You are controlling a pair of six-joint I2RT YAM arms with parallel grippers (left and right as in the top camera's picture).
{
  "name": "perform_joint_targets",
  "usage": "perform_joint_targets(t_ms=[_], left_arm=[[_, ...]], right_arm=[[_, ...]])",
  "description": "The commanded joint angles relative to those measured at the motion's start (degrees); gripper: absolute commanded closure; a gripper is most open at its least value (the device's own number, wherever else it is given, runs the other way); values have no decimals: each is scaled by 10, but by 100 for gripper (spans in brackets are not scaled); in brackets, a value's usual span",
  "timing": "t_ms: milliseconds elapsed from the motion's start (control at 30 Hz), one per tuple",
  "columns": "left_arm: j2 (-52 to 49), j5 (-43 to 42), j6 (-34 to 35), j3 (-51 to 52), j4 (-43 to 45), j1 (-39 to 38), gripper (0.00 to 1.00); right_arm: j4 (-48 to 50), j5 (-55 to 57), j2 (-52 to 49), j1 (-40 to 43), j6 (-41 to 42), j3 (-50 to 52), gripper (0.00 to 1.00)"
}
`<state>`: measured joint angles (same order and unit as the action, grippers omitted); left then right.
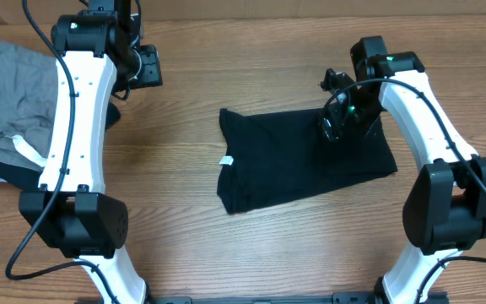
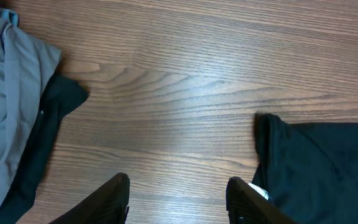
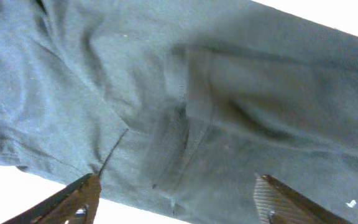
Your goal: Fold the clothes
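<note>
The right fingers [image 3: 73, 200] stand spread just over the black shirt [image 1: 294, 160] lying mid-surface [image 1: 251, 67], the left fingers [image 2: 107, 202] spread and empty over bare wood; a fingertip snagging loose cloth on withdrawal could pull the fold open.
</note>
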<state>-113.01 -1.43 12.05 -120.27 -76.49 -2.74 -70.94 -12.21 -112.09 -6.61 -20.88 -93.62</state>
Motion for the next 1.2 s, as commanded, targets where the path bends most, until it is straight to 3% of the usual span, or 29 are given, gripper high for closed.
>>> perform_joint_targets(t_ms=[0, 233, 533, 667, 900, 1000, 1167], left_arm=[[3, 1, -1, -14, 2, 2, 45], [3, -1, 0, -13, -5, 1, 42], [-3, -26, 0, -5, -7, 0, 42], [-8, -31, 0, -5, -7, 0, 43], [-10, -46, 0, -5, 1, -18, 44], [-10, -46, 0, -5, 10, -35, 55], [-11, -43, 0, -5, 24, -76, 52]], right_arm=[[8, -42, -1, 2, -1, -6, 1], [25, 87, -1, 39, 55, -6, 0], [41, -11, -37, 136, 22, -5, 7], [47, -5, -89, 138, 20, -5, 20], [54, -22, -115, 142, 20, -4, 20], [51, -25, -115, 142, 20, -4, 20], [55, -22, -114, 146, 21, -5, 21]])
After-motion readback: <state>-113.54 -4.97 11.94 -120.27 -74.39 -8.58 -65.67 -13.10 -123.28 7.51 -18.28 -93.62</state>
